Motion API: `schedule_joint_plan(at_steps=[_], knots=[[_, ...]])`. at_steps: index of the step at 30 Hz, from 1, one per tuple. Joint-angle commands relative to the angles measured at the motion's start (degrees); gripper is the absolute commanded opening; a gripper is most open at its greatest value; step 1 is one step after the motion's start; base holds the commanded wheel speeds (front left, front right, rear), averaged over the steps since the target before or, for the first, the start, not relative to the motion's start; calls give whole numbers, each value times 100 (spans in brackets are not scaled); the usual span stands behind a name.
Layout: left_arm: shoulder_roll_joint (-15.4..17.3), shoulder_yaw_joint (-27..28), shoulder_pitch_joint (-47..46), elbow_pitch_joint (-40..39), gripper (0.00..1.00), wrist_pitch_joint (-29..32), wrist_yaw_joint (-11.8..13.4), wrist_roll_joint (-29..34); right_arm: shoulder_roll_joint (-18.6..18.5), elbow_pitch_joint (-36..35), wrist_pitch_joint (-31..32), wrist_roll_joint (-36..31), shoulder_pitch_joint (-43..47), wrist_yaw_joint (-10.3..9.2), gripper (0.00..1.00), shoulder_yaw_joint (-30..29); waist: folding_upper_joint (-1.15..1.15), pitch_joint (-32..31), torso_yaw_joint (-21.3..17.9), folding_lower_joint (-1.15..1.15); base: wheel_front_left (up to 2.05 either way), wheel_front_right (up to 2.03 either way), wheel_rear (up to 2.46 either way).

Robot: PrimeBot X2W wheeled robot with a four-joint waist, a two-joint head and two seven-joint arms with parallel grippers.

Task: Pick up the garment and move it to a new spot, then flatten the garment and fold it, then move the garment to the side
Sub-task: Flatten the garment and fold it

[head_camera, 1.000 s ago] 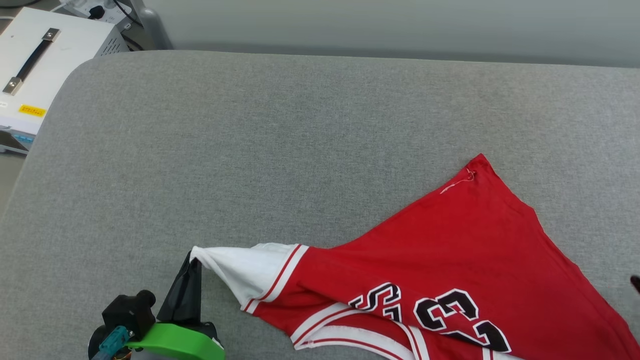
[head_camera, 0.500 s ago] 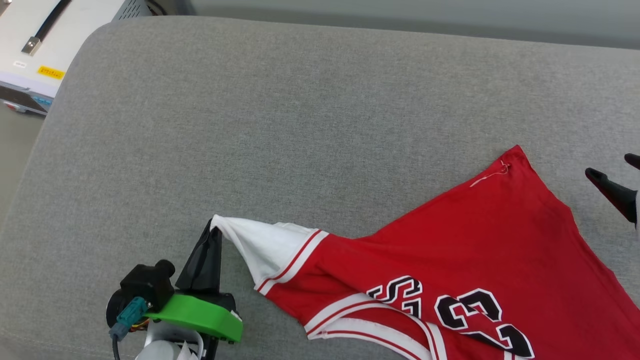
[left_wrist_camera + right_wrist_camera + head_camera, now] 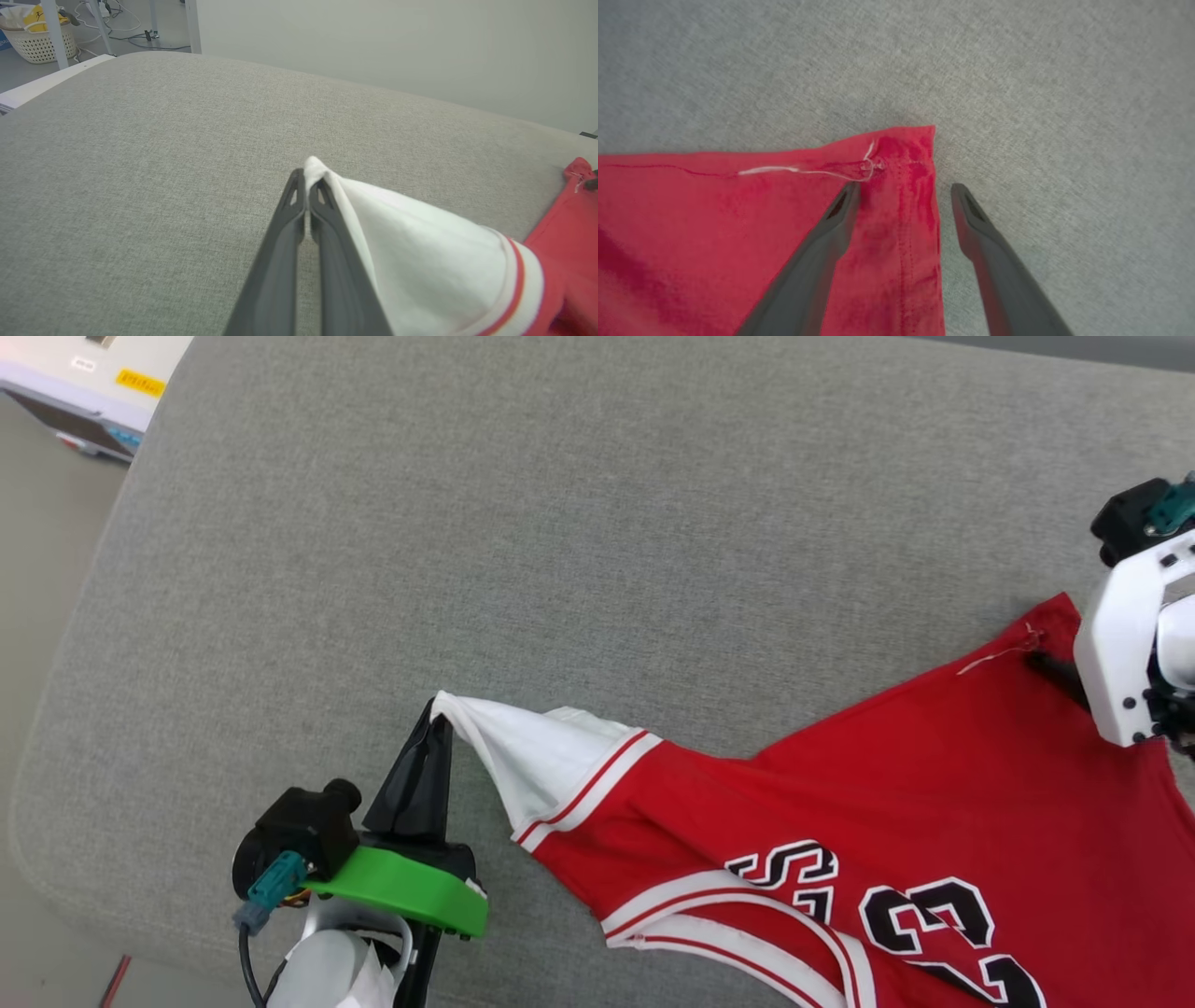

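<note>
Pinching garment (image 3: 887,784), left gripper (image 3: 437,709), basket (image 3: 32,50) holding items (image 3: 41,14)

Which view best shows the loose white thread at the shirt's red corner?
The right wrist view: the thread on the garment is large, just ahead of the open right gripper. The head view shows it small; the left wrist view, a speck at its right edge.
</note>
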Motion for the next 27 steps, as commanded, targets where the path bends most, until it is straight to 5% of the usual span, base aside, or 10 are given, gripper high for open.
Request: schedule_joint_plan(at_steps=[1,7,8,9,10,18,27], knots=[[-49,-4,-130,-5,0,-34,-15,4,46,195,-85,12,-105,-5,100,142,0,153,144,-1,0,0,0],[-88,-43,-164,35,0,-34,-16,-9,4,772,34,245,-5,-5,100,1040,0,156,191,-1,0,0,0],[-91,-31,-156,39,0,-34,-16,-9,-15,797,48,305,-9,-5,64,1134,0,147,180,-1,0,0,0],[-95,-19,-148,44,0,-34,-16,-6,-34,811,-61,360,-45,-5,11,1192,0,137,166,-1,0,0,0],[-98,-10,-145,48,0,-34,-16,-4,-43,831,-166,403,-78,-5,0,1223,0,124,151,-1,0,0,0],[-43,60,-98,58,0,-34,-16,58,-92,893,-1409,606,-527,-5,0,1272,0,-225,-72,-1,0,0,0],[380,154,-146,-229,0,-34,-16,195,-215,535,-2815,757,-396,-5,0,1050,0,-881,-383,-1,0,0,0]])
